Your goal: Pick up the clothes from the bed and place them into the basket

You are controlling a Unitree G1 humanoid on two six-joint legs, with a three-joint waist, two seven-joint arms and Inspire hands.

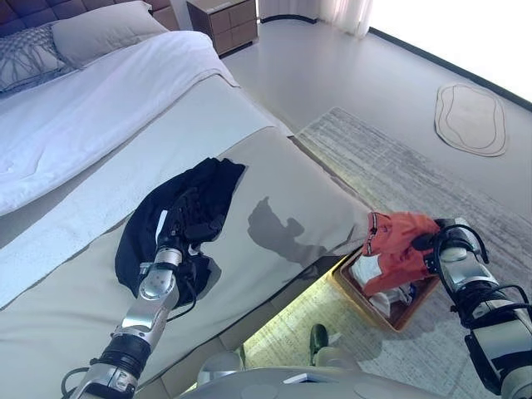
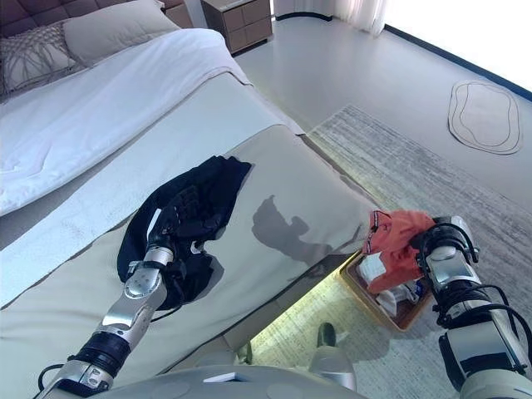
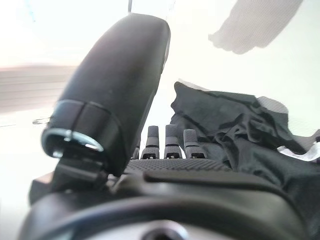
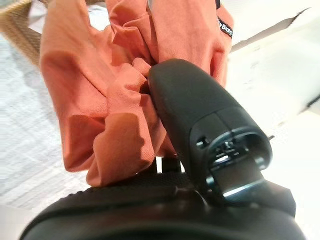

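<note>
A black garment (image 1: 187, 208) lies crumpled on the beige foot cover of the bed (image 1: 274, 183). My left hand (image 1: 189, 218) is held above it with fingers straight; the left wrist view shows the fingers (image 3: 172, 142) beside the black cloth (image 3: 235, 125). My right hand (image 1: 428, 243) is shut on an orange garment (image 1: 399, 249) and holds it hanging over the brown basket (image 1: 353, 293) on the rug beside the bed. In the right wrist view the thumb (image 4: 192, 107) pinches the bunched orange cloth (image 4: 115, 100). White clothes (image 1: 366, 270) lie in the basket.
White duvet (image 1: 75, 116) and pillows (image 1: 100, 29) cover the bed's far half. A grey rug (image 1: 416, 174) lies beside the bed, a small oval mat (image 1: 471, 119) farther right, a wooden nightstand (image 1: 224, 21) at the back.
</note>
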